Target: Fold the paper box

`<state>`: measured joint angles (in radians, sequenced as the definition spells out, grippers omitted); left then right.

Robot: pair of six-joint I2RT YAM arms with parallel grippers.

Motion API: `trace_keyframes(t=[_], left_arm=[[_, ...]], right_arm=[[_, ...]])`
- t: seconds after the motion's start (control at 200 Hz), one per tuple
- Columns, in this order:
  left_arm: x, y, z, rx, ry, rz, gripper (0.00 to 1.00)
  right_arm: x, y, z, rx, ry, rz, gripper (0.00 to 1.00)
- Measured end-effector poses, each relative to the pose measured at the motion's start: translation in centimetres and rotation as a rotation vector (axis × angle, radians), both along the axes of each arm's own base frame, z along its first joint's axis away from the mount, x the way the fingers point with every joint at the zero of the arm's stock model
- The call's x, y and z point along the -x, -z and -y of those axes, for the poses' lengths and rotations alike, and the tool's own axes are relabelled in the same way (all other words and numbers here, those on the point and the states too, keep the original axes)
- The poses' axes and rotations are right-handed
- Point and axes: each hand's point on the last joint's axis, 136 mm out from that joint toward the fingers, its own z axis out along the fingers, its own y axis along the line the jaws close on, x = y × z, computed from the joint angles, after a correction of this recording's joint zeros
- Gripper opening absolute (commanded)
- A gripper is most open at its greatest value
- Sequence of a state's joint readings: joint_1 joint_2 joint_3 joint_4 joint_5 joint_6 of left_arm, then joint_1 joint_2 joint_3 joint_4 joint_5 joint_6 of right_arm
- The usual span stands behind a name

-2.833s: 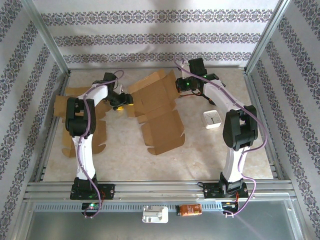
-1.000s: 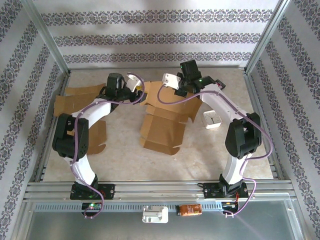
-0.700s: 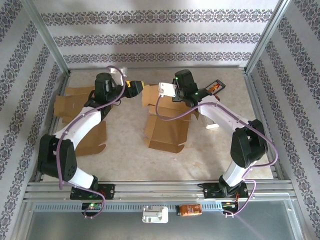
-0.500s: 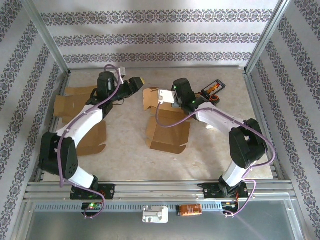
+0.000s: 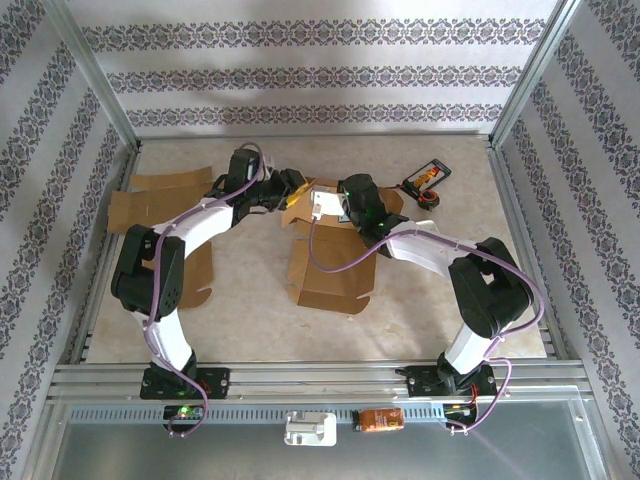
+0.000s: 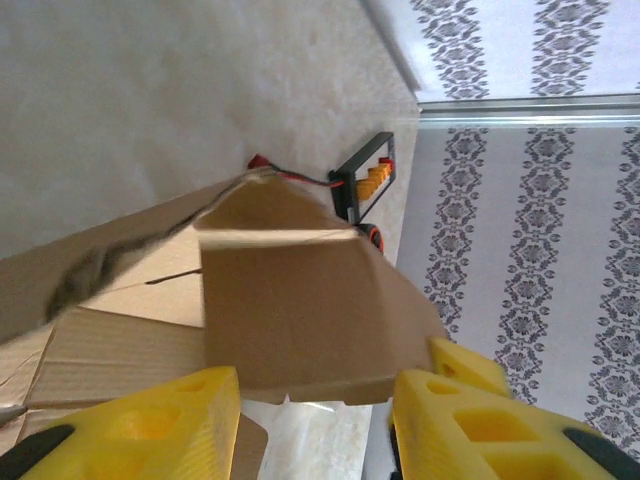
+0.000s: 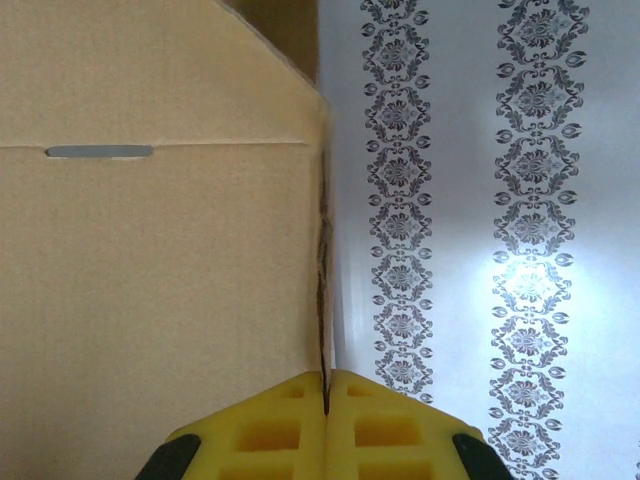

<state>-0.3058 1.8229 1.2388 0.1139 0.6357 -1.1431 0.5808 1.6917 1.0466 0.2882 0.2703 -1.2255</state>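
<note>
The paper box [image 5: 330, 270] sits in the middle of the table [image 5: 250, 300], between my two arms, half put up. It is a shallow brown cardboard tray, open on top, with bare cardboard floor showing inside. Its near edge carries small tabs that point toward my bases. Its far end stands up in loose flaps where both my wrists meet. Its long axis runs from the far side toward me, the near end leaning slightly to my left.

My right gripper [image 7: 325, 385] is clenched on the thin edge of an upright wall panel [image 7: 150, 250] of the box, pinched between the two yellow fingers. A narrow slot [image 7: 98, 151] is cut along that panel's crease. My left gripper [image 6: 315, 400] is spread, one yellow finger on each side of a folded flap [image 6: 290, 310] at the far end. I cannot tell whether they touch it.

Flat cardboard blanks [image 5: 150, 205] lie to my left, partly under my left arm and apart from the box. A black holder with orange parts [image 5: 424, 177] lies at the far right, with a small red-and-black ring [image 5: 428, 197] just beside it. My right forearm crosses over the box's far right corner and hides it.
</note>
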Motion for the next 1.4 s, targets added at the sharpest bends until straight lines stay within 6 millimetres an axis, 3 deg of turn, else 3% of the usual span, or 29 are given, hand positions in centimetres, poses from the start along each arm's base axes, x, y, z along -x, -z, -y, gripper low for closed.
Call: trace_keyframes(t=[0.28, 0.565, 0.72, 0.824, 0.929, 1.039, 1.199, 1.399], left_arm=[[0.2, 1.3, 2.4, 0.067, 0.070, -0.020, 0.43], [-0.2, 1.0, 2.7, 0.066, 0.085, 0.033, 0.43], [0.5, 1.1, 0.8, -0.083, 0.063, 0.119, 0.43], [1.7, 0.0, -1.4, -0.241, 0.045, 0.218, 0.43], [2.4, -0.5, -2.2, -0.351, 0.066, 0.286, 0.41], [3.4, 1.7, -1.7, -0.432, 0.125, 0.261, 0.41], [4.9, 6.6, -0.7, -0.524, 0.199, 0.164, 0.43], [5.0, 11.6, -1.4, -0.614, 0.235, 0.062, 0.45]], right_arm=[[0.1, -0.3, -0.4, 0.000, -0.007, 0.013, 0.00], [0.0, -0.4, -0.1, 0.004, 0.011, 0.022, 0.00], [0.0, -0.4, -0.1, 0.005, 0.012, 0.023, 0.00], [0.0, -0.3, -0.1, 0.005, 0.012, 0.022, 0.00], [0.0, -0.3, -0.1, 0.004, 0.012, 0.023, 0.00], [0.0, -0.4, -0.1, 0.001, 0.012, 0.027, 0.00], [-0.1, -0.4, -0.2, 0.002, 0.011, 0.032, 0.00], [-0.1, -0.4, -0.1, 0.006, 0.010, 0.033, 0.00]])
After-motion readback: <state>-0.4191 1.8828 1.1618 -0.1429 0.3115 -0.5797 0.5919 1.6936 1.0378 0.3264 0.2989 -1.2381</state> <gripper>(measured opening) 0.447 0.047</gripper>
